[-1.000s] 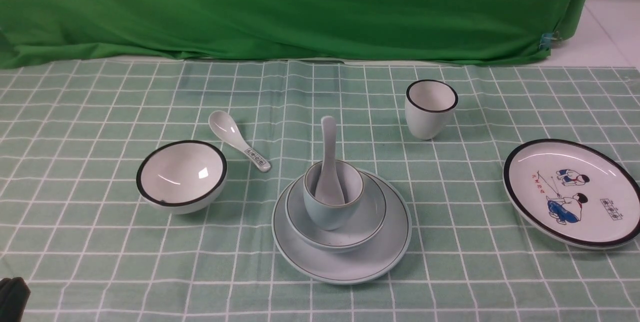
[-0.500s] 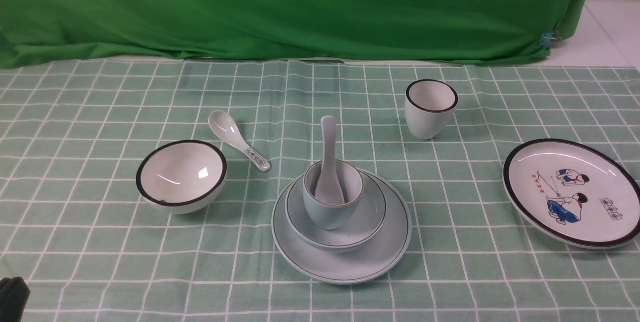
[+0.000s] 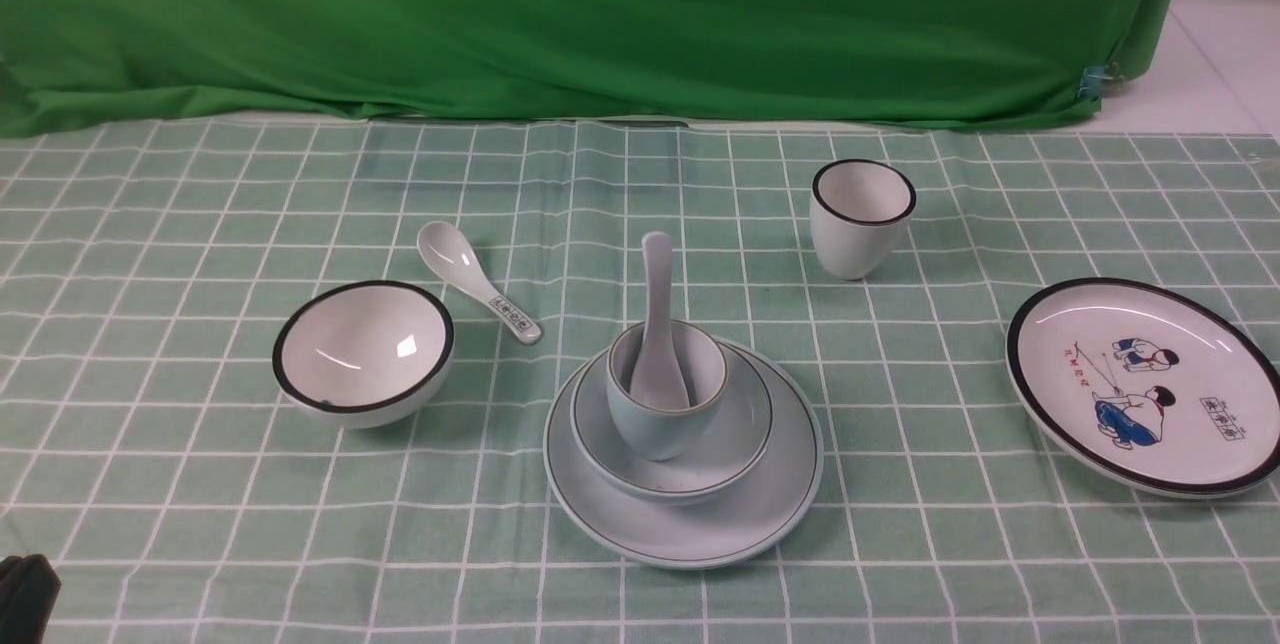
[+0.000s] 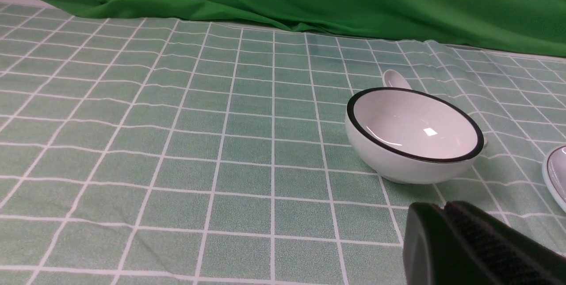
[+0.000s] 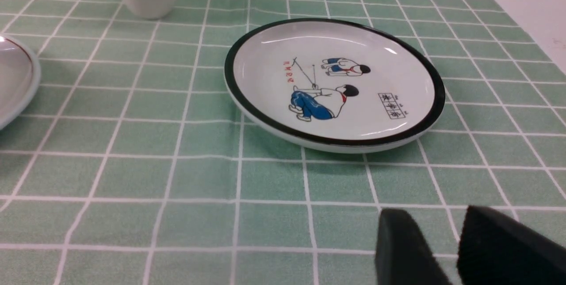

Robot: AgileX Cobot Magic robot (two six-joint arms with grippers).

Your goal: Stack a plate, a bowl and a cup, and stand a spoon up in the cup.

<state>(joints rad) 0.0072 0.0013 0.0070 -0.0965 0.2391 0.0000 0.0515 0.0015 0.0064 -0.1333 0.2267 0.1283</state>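
The pale blue-grey plate (image 3: 740,514) lies on the checked cloth at the front centre. The shallow bowl (image 3: 740,424) sits on it, and the pale blue cup (image 3: 650,424) stands in the bowl. The plain white spoon (image 3: 657,294) stands in the cup with its handle up. My left gripper (image 4: 444,207) is shut and empty, low over the cloth at the near left, well clear of the stack; the plate's edge (image 4: 558,174) shows in the left wrist view. My right gripper (image 5: 435,214) is slightly open and empty near the cartoon plate; the blue-grey plate's rim (image 5: 13,81) shows there too.
A white black-rimmed bowl (image 3: 363,349) and a patterned-handle spoon (image 3: 478,279) lie left of the stack. A white black-rimmed cup (image 3: 862,216) stands at the back right. A cartoon plate (image 3: 1145,384) lies at the right. A green curtain (image 3: 600,14) hangs behind.
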